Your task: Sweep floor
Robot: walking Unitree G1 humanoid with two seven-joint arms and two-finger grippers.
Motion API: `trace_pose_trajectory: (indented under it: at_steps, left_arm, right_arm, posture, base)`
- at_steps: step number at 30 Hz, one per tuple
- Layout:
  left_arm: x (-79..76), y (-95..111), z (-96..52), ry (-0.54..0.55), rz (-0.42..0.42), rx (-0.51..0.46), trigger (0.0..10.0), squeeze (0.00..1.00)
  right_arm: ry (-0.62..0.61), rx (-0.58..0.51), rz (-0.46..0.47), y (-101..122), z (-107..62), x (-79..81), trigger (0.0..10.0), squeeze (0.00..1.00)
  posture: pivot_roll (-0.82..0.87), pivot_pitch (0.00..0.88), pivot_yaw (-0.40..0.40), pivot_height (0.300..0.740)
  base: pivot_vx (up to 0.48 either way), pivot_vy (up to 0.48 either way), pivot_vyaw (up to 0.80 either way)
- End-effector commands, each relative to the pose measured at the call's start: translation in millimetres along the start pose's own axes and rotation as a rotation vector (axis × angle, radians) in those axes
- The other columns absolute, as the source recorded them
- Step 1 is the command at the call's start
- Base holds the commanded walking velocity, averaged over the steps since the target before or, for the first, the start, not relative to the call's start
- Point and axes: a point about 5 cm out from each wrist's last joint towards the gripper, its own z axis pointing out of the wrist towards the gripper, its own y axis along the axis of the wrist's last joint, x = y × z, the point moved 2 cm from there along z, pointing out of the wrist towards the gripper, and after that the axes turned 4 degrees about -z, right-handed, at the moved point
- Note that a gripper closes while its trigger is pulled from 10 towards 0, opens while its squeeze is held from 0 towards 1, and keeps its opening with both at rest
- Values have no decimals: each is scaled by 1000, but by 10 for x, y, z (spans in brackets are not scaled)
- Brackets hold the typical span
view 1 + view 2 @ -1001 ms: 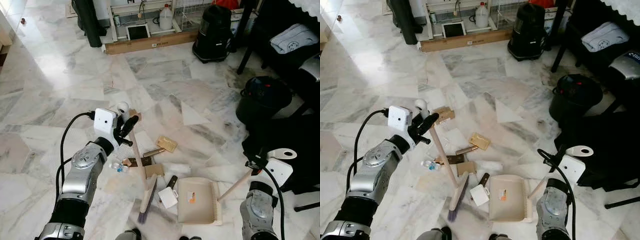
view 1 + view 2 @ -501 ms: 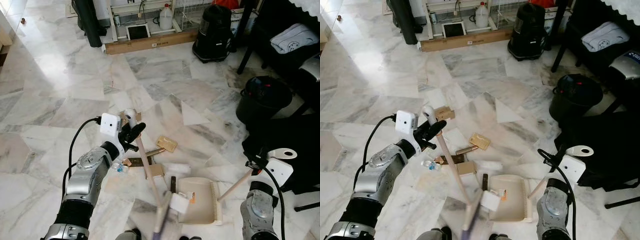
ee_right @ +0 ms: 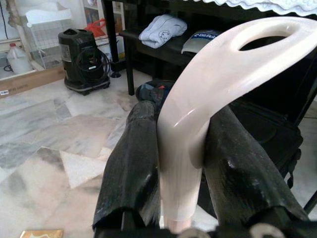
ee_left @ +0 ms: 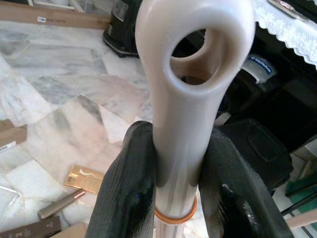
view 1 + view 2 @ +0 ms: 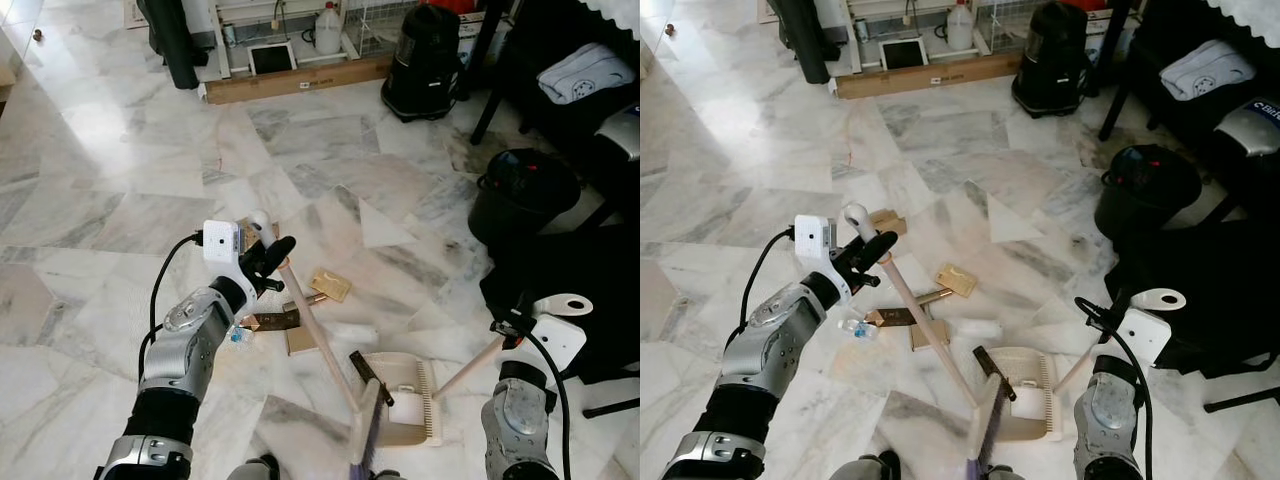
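Gripping the broom [image 5: 322,345] handle's top, left gripper [image 4: 173,198] fingers [image 4: 130,193] were clamped; bristles lay at the dustpan [image 5: 405,400]. Right gripper [image 3: 181,188] was closed on the dustpan's handle, near right.

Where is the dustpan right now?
In the left eye view the dustpan lies on the marble floor low and right of centre, its handle held by the right end effector. The broom head sits at its left edge, beside scattered cardboard litter.
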Motion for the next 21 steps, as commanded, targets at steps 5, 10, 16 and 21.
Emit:
trace_pose_trajectory:
  at_steps: [5, 10, 16, 21]
  left_arm:
    - [23, 121, -18, -9, 13, -22, 10000, 0]
    - [30, 166, -33, 2, 43, -41, 10000, 0]
    - [92, 248, -43, 49, 151, -69, 10000, 0]
    - [122, 233, -43, 73, 166, -65, 10000, 0]
  right_arm:
    - [1, 87, -21, -161, -84, -42, 10000, 0]
    - [6, 87, -14, -151, -76, -8, 10000, 0]
    - [2, 63, 0, -99, -38, -16, 10000, 0]
    - [-29, 36, 47, -34, 12, -56, 10000, 0]
  posture:
    - [174, 198, -8, 740]
    - [172, 194, -9, 740]
    - [168, 191, -8, 740]
    - [162, 186, -10, 740]
  base:
    - [0, 0, 0]
    - [0, 0, 0]
    - [0, 0, 0]
    - [0, 0, 0]
